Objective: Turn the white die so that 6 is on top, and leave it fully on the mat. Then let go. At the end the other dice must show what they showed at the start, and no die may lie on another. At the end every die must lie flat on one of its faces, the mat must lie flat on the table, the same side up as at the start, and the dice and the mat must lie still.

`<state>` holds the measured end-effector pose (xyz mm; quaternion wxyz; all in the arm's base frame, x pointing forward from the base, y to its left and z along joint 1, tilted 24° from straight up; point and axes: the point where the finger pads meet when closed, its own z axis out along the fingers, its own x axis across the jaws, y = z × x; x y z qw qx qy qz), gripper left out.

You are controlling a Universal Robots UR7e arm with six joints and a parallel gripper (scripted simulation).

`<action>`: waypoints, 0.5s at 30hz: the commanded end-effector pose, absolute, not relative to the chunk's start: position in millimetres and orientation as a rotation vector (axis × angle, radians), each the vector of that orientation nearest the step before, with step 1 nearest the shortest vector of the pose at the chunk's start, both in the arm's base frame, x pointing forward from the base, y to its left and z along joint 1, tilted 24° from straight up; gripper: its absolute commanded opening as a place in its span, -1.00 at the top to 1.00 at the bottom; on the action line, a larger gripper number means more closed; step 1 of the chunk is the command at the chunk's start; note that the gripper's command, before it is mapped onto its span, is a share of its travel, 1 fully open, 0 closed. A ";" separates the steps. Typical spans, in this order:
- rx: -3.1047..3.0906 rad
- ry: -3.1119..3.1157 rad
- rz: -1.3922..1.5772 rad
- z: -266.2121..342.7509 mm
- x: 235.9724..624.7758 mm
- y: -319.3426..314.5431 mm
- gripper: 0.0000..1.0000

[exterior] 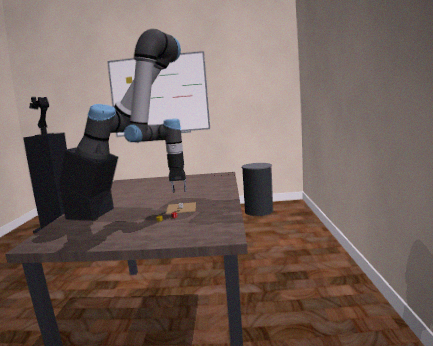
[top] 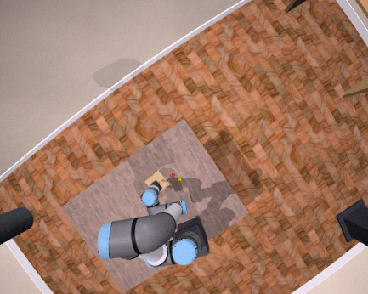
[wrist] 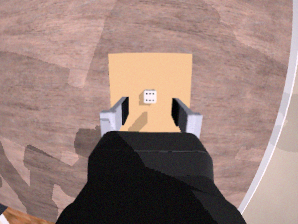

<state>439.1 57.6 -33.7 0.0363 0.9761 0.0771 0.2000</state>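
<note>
White die [exterior: 181,205] [wrist: 150,96] on tan mat [top: 155,179] [exterior: 189,207] [wrist: 150,70].

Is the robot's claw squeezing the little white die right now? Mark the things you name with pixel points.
No, the gripper [exterior: 179,190] [wrist: 150,106] stands open above the mat [exterior: 190,209] [wrist: 167,67], its fingers wide apart and neither one touching the white die [exterior: 181,205] [wrist: 150,96].
</note>
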 end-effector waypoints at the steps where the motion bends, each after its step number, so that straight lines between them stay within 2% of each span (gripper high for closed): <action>1: 2.996 0.236 0.616 -33.3 439.3 57.5 -1.00; 15: 2.996 0.236 0.616 -32.0 438.8 57.6 -1.00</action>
